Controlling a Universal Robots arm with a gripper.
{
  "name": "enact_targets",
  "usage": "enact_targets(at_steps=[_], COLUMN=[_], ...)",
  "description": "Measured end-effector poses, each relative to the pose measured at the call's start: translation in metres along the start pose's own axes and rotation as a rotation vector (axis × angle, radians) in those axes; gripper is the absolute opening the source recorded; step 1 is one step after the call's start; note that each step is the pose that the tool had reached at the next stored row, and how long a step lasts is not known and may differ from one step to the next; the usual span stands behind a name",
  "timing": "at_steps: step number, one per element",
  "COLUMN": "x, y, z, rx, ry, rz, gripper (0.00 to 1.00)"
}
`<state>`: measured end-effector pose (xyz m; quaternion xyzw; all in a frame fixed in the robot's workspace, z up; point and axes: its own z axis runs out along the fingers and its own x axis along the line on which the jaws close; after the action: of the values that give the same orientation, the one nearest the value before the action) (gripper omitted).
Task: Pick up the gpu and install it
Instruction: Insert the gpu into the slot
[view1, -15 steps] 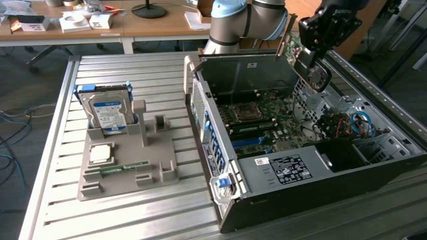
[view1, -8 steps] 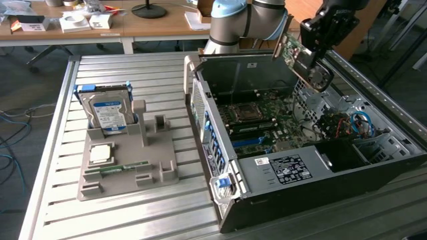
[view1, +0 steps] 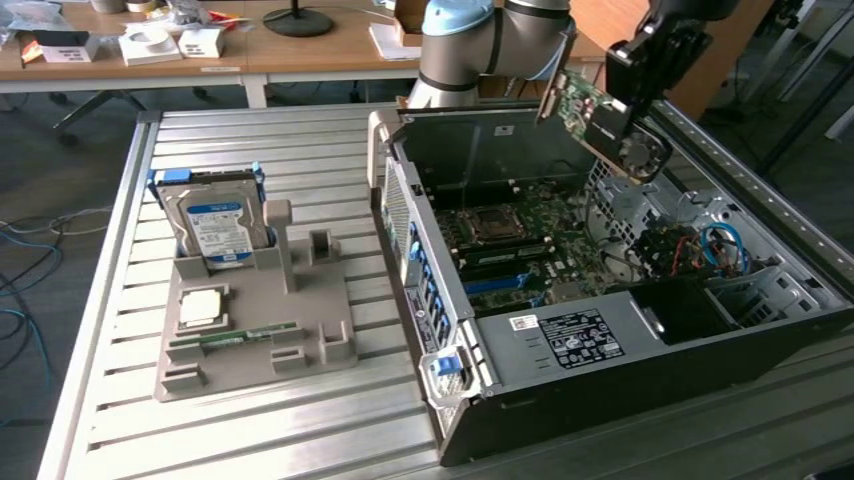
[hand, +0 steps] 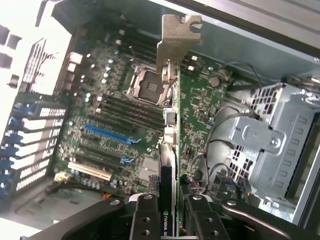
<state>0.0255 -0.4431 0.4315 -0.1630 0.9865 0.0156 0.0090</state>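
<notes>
- The open computer case (view1: 601, 400) lies across the right half of the exterior view, its motherboard (view1: 534, 240) exposed.
- The gpu (view1: 601, 120) hangs tilted at the upper right, above the case.
- The gripper (hand: 172, 219) pinches the gpu's edge between its fingers.

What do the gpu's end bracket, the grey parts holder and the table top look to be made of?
End bracket of the gpu: likely stamped sheet metal, dull silvery sheen, bent tab. Parts holder: probably plastic, matte grey, blocky moulded or printed shapes. Table top: seemingly aluminium, brushed silver slats with grooves.
</notes>
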Motion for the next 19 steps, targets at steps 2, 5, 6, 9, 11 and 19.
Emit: enact_targets(at_steps=[2, 5, 6, 9, 11, 19], x=[0.0, 0.0, 0.0, 0.0, 0.0, 0.0], y=[0.0, 0.0, 0.0, 0.0, 0.0, 0.0], z=[0.0, 0.0, 0.0, 0.0, 0.0, 0.0], rx=[0.0015, 0.0038, 0.0047, 0.0074, 0.0092, 0.0163], ry=[0.0018, 0.0044, 0.0053, 0.0081, 0.01, 0.0173], rz=[-0.035, -0.085, -0.102, -0.154, -0.188, -0.326], gripper=[0.26, 0.26, 0.26, 0.26, 0.26, 0.26])
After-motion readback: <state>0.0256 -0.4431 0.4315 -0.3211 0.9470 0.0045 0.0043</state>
